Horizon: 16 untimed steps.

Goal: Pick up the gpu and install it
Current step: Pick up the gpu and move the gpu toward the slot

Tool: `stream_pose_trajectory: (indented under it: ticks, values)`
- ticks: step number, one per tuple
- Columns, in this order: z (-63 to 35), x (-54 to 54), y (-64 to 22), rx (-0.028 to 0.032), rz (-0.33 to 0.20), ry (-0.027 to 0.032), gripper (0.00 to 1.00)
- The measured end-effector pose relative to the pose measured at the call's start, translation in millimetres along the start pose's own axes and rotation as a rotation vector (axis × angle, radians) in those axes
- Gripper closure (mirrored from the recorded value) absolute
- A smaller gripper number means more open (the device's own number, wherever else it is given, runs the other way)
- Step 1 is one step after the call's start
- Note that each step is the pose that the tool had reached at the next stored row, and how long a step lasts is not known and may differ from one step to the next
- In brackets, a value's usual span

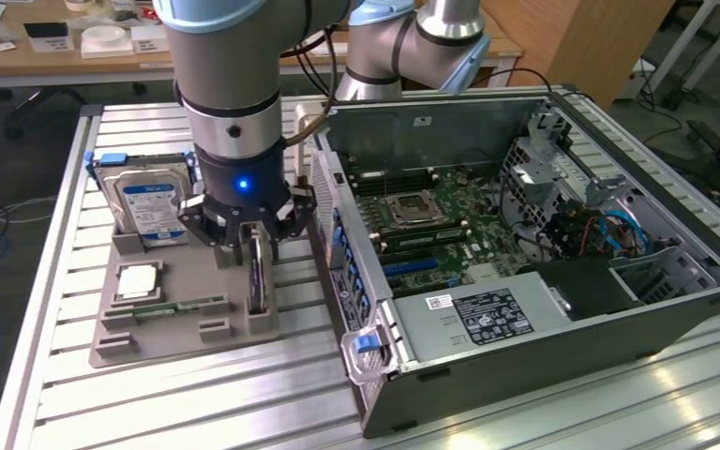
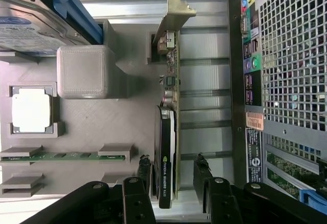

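From where I stood, the arm hung straight down over the grey tray on the slatted table, and its gripper was low over the graphics card; the card was in its slot along the tray's edge nearest the computer case, standing on its long edge rather than lying flat; its long axis ran alongside the case's rear panel, from the far side of the tray toward the near side in the exterior view. The jaws stood wide, one on each side of the card, holding nothing; in the wrist view the gripper straddled the card at its black cooler end, with the fingers set across its thin width, and the silver bracket was at the opposite end, away from the fingers. A clear gap showed between the card and the finger on the case side; whether the other finger touched the black face I could not tell. So the card lay directly beneath and between the jaws, not off to either side. The rest of the tray was as it should be: the hard drive upright at the far end, the processor chip and the memory stick in their own recesses, well apart from the gripper.
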<state>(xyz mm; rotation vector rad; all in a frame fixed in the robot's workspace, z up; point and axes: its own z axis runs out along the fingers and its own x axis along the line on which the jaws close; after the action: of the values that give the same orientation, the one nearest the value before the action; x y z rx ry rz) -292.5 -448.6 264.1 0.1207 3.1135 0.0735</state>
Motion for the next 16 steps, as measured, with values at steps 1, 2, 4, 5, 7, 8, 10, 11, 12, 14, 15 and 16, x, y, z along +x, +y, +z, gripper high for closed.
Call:
stream_pose_trajectory:
  ticks: [1, 2, 4, 5, 7, 8, 10, 11, 12, 14, 15, 16]
  values:
    - [0.7, 0.0, 0.1, 0.0001, 0.0, 0.0, 0.53]
    - [1.3, 0.2, 0.5, 0.0002, 0.0, 0.0001, 0.53]
    - [2.6, 0.2, 1.7, 0.0, 0.0, 0.0001, 0.53]
    - [3.3, 0.3, 2.4, 0.0, 0.0, 0.0, 0.53]
    - [5.4, 0.5, 3.9, -0.0001, 0.0, -0.0001, 0.53]
    - [6.7, 0.6, 4.9, -0.0001, 0.0, -0.0001, 0.53]
    - [9.4, 0.8, 6.7, -0.0001, 0.0, 0.0, 0.53]
    - [10.7, 1.0, 7.7, 0.0001, 0.0, 0.0001, 0.53]
    - [12.2, 1.1, 8.8, 0.0001, 0.0, 0.0001, 0.53]
    - [15.5, 1.6, 10.6, 0.0001, 0.0, 0.0001, 0.53]
    - [16.9, 1.9, 11.5, 0.0, 0.0, 0.0, 0.53]
    - [18.1, 2.3, 12.2, -0.0001, 0.0, -0.0001, 0.53]
